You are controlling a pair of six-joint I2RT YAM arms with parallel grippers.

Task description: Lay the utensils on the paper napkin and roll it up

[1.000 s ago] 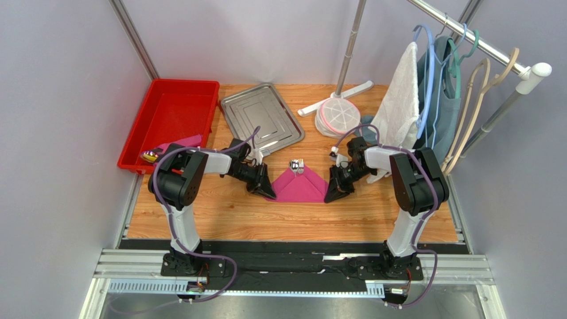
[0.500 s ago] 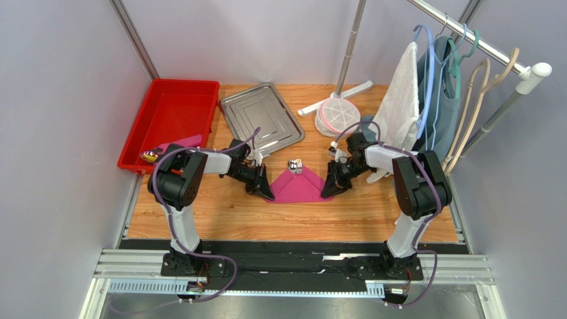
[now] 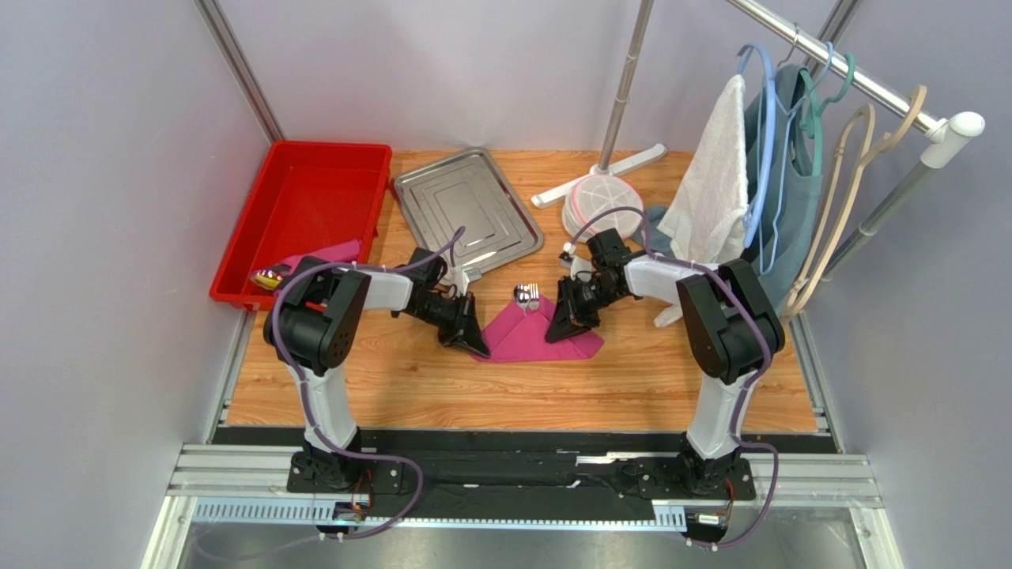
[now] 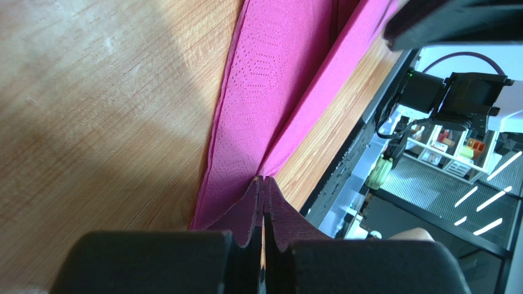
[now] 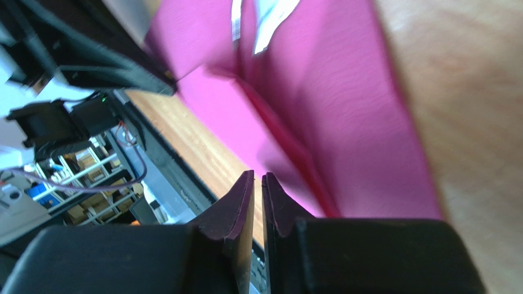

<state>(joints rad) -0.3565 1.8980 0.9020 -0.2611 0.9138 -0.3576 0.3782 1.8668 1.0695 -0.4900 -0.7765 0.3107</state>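
Roughly midway: utensils (image 3: 527,293) already on paper napkin (image 3: 517,336) between both arms, heads past far corner; left gripper (image 4: 264,182) pinched shut on left corner, right gripper (image 5: 258,179) empty, moving over the fold inward of right corner; rolling unfinished.

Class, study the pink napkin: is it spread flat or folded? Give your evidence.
Folded. From above the napkin forms a triangle, not a square; the left wrist view shows stacked layers, and utensils poke from its top.
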